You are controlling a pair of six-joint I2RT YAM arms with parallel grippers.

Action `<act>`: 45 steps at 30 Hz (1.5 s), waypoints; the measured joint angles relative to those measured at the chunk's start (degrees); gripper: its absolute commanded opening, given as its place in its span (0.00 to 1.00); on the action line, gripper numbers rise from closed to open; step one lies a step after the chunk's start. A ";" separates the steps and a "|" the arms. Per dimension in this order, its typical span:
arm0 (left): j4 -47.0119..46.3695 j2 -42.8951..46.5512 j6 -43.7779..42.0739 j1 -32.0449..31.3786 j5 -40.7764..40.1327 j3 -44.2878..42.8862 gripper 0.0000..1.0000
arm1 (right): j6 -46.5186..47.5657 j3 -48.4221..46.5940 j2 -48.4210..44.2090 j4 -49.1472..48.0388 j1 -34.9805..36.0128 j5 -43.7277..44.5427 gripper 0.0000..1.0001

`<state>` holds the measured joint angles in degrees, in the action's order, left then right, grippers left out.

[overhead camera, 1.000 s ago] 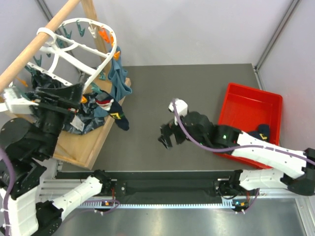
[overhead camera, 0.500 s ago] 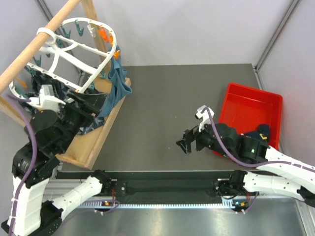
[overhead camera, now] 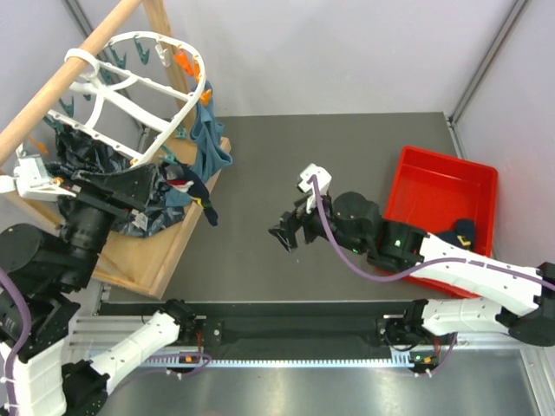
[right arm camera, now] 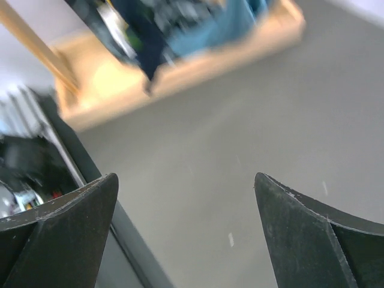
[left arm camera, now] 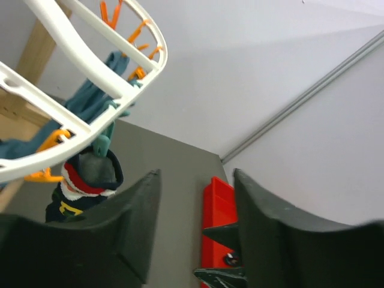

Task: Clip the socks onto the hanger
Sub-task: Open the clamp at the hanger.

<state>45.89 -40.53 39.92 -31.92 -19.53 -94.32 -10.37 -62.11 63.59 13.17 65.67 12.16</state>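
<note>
R-wrist view blurred: sock point(right arm camera: 141, 39), wood base point(right arm camera: 180, 66) indistinct. Hanger point(left arm camera: 78, 45) cut off by edge (L-wrist view). In bin point(overhead camera: 451, 165), second sock point(overhead camera: 462, 232) half-hidden behind R arm point(overhead camera: 473, 269).

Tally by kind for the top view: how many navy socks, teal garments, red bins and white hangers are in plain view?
Navy socks: 2 (hanging sock, sock in bin)
Teal garment: 1
Red bin: 1
White hanger: 1
Total: 5

Left arm point(overhead camera: 52, 260) stands tall at the left side, wrist bent so the left gripper point(overhead camera: 147, 184) points forward and to the right. Its two fingers point(left arm camera: 129, 228) are parted and hold nothing. Right arm point(overhead camera: 460, 264) stretches low toward the centre, with the right gripper point(overhead camera: 286, 232) tilted downward. Its fingers point(right arm camera: 60, 234) are spread wide and hold nothing.
</note>
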 measured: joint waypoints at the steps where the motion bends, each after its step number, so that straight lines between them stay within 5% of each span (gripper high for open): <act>1: -0.15 0.00 -1.16 0.00 -0.33 -0.59 0.51 | 0.72 -0.74 1.01 -1.77 0.02 -0.85 0.92; 17: -2.05 0.26 -19.34 0.00 -6.12 -5.86 0.48 | 7.28 -22.60 24.85 -28.24 0.20 -14.69 0.85; 28: -2.19 0.20 -18.88 0.00 -11.02 3.82 0.55 | 10.95 -27.19 34.64 -37.59 4.35 -14.93 0.61; 36: -2.16 1.40 -15.45 0.00 -11.43 4.07 0.55 | 11.91 -32.17 40.92 -43.25 5.57 -14.60 0.67; 40: -2.10 3.34 -13.79 0.00 -12.17 4.11 0.55 | 13.05 -34.84 44.15 -46.23 5.68 -13.94 0.81; 45: -1.16 3.54 -12.76 0.00 -12.74 3.48 0.55 | 16.65 -37.51 47.52 -48.28 6.49 -11.58 0.82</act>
<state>44.73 -36.99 27.16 -31.92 -32.27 -90.85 6.28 -99.61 111.11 -35.11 72.16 0.58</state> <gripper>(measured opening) 0.551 0.822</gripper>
